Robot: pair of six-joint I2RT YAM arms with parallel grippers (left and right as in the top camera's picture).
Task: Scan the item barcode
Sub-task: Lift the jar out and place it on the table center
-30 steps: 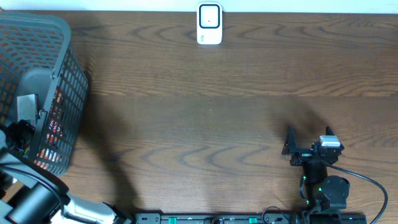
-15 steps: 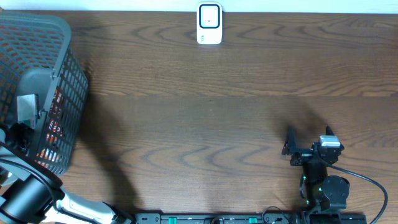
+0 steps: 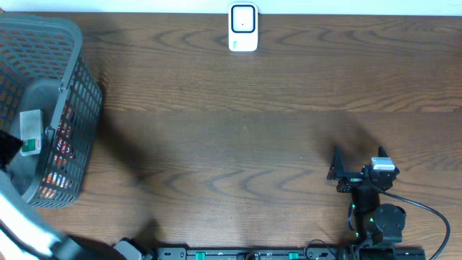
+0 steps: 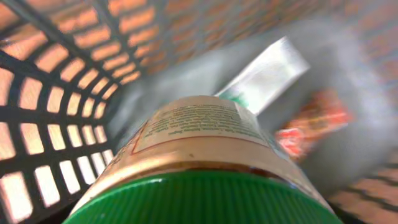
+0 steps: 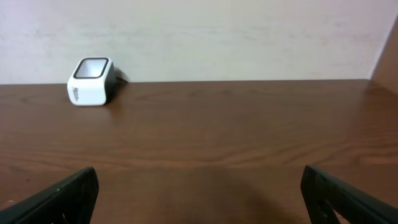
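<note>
The left gripper (image 3: 7, 148) is at the far left edge of the overhead view, rising from the basket (image 3: 72, 32). The jar is hidden beneath it there. The scanner (image 3: 243, 27) stands top centre, well apart, and the right gripper (image 3: 359, 160) rests spread wide at lower right.

From the left wrist, the jar (image 4: 199, 130) with its green lid (image 4: 199, 199) fills the lower frame. It is sharp against a smeared basket wall, so I judge it clasped (the fingers themselves are out of shot). Lift straight up, clear of the rim and the packets (image 4: 264, 74), before crossing.

From the right wrist, the scanner sits upper left with its window tilted upward. Turn the label's barcode toward it; no barcode shows yet.
</note>
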